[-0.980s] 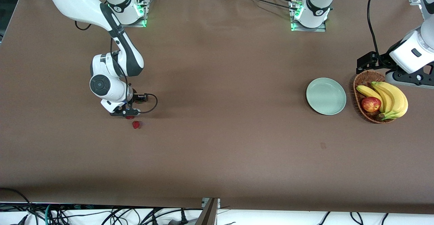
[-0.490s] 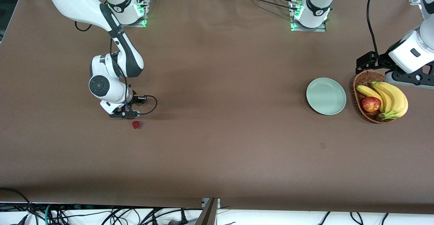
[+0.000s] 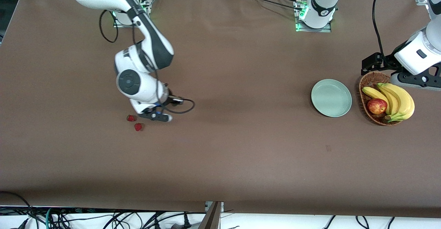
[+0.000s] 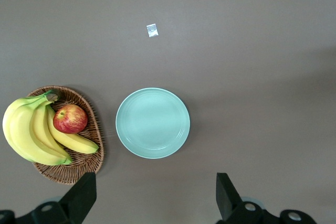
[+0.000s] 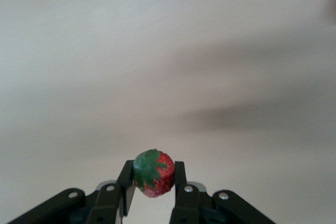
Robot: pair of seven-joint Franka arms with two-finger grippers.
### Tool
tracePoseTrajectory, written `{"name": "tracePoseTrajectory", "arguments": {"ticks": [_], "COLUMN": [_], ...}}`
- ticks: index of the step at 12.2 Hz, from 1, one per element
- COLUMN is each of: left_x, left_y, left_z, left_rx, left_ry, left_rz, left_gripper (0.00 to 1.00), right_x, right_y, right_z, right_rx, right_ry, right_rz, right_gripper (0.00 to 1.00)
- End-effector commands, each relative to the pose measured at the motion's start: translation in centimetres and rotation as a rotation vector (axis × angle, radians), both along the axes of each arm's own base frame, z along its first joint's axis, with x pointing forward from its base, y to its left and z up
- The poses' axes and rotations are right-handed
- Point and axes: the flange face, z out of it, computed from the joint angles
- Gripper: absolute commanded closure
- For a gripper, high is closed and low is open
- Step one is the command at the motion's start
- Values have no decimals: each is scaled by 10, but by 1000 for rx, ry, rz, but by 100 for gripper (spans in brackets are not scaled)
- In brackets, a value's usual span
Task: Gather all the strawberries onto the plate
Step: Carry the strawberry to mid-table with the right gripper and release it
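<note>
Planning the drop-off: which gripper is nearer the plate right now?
Left. The left gripper hangs open above the table beside the plate; the right gripper, shut on a strawberry, is toward the right arm's end.

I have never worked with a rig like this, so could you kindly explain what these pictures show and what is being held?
Two robot arms work at a brown table. One picture looks down from across the table; two come from cameras on the wrists. The right gripper is shut on a strawberry, up over the table. Two more strawberries lie on the table close by. The left gripper waits open above the empty plate, which sits beside a basket of bananas and an apple.
</note>
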Motion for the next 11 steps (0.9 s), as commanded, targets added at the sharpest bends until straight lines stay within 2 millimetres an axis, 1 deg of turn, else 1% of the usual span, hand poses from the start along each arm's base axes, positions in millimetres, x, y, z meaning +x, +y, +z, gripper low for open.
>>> {"name": "tracePoseTrajectory", "arguments": {"ticks": [1, 2, 3, 4, 5, 6, 7, 9, 10, 11], "left_x": [1, 1, 1, 1, 1, 1, 1, 0, 0, 0], "left_y": [-2, -2, -2, -2, -2, -3, -5, -12, -14, -16], "left_z": [2, 1, 1, 1, 1, 1, 1, 1, 0, -1], "left_rx": [-5, -5, -5, -5, -5, -4, -6, -5, -5, -4], "left_ry": [-3, -2, -2, -2, -2, 0, 0, 0, 2, 3], "left_rz": [7, 7, 7, 5, 7, 5, 7, 12, 11, 17], "left_gripper": [0, 0, 0, 0, 0, 0, 0, 0, 0, 0], "right_x": [-9, -24, -40, -57, -70, -78, -82, -87, -87, -83], "right_y": [95, 132, 163, 190, 207, 215, 218, 218, 218, 213], "right_z": [-23, -33, -46, -60, -68, -74, -78, -95, -94, -89], "right_rx": [58, 85, 120, 151, 172, 177, 171, 148, 145, 142], "right_ry": [-1, -34, -73, -99, -116, -118, -119, -113, -118, -119], "right_rz": [-108, -161, -193, -229, -252, -251, -241, -228, -222, -223], "right_gripper": [82, 81, 81, 80, 78, 75, 71, 61, 55, 34]}}
